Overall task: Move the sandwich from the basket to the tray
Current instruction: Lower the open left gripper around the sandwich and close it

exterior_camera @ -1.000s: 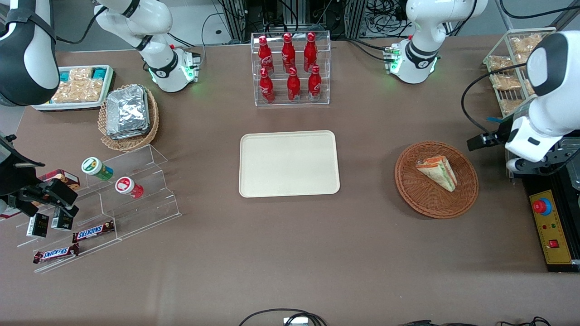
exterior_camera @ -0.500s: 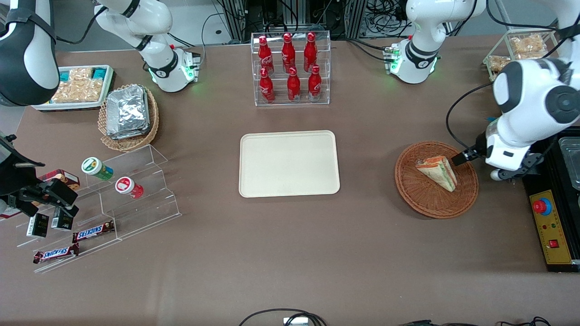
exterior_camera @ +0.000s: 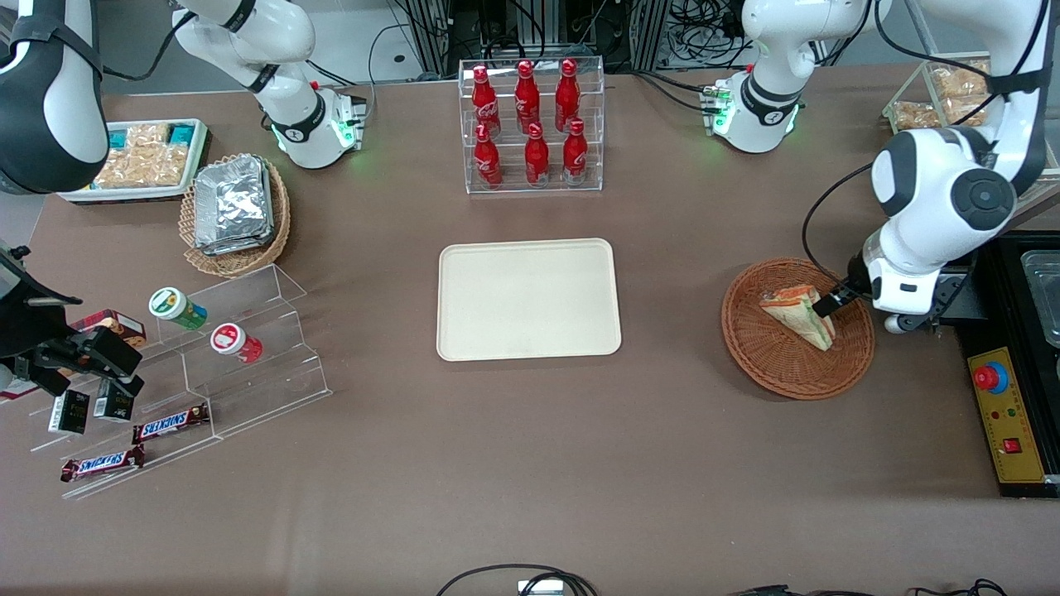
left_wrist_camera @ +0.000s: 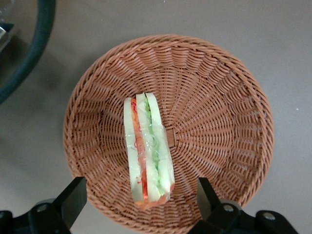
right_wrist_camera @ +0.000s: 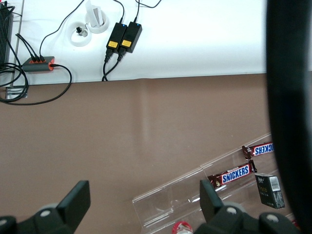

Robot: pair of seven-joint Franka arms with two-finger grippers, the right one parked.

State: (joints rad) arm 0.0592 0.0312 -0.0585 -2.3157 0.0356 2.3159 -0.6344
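End effector (left_wrist_camera: 139, 202) hangs above the basket (exterior_camera: 797, 328) near the worktop's working-arm edge, fingers wide, straddling the sandwich (left_wrist_camera: 147, 148) for pickup.

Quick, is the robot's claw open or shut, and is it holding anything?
Left arm's gripper: open, holding nothing, poised above the small triangular clear-wrapped sandwich in the round reddish-brown wicker basket.
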